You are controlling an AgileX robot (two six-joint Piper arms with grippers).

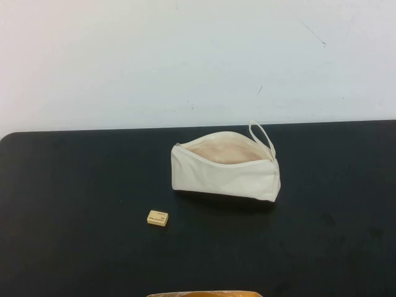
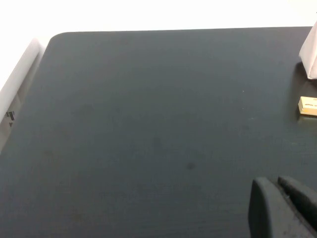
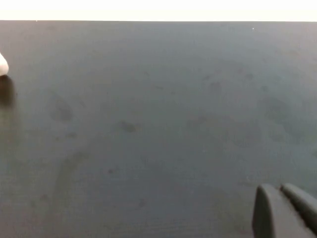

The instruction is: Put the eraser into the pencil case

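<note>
Nothing done yet: eraser (image 1: 157,218) on table (image 1: 74,204), pencil case (image 1: 226,172) unzipped. Your left hand (image 2: 285,208), right hand (image 3: 287,210) parked, both clenched, empty.

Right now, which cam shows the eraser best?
High view: the whole eraser lies on the table, nearer than the open pencil case. Left wrist view clips it at the frame edge beyond the left gripper. Right wrist view shows the right gripper, no eraser.
</note>
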